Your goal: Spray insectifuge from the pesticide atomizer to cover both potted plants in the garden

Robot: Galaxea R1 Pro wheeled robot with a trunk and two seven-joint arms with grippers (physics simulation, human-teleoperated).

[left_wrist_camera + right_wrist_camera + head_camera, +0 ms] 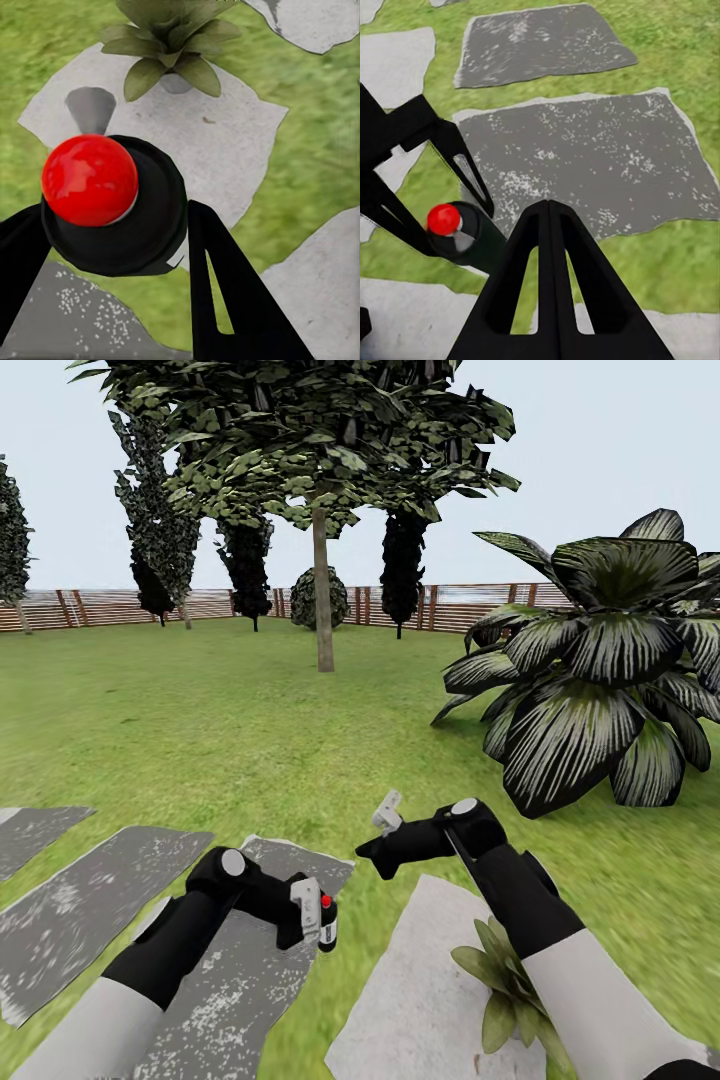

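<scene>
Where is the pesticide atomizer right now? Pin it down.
The pesticide atomizer is held in the left claw, low left of centre in the head view, above the grey paving slabs, its red top facing up.

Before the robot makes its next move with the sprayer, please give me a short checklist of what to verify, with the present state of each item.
1. Atomizer in the left pincer: ok, black fingers stand on both sides of its body.
2. Red cap on top, grey nozzle visible: ok.
3. Nozzle aimed at the potted plant: cannot tell, though in the left wrist view the plant lies ahead on a pale stone slab.
4. Right pincer empty and shut: ok, fingers meet with nothing between them.
5. Right arm away from the plant: not ok, its forearm overlaps the leaves in the head view.
6. Second potted plant located: cannot tell.
</scene>
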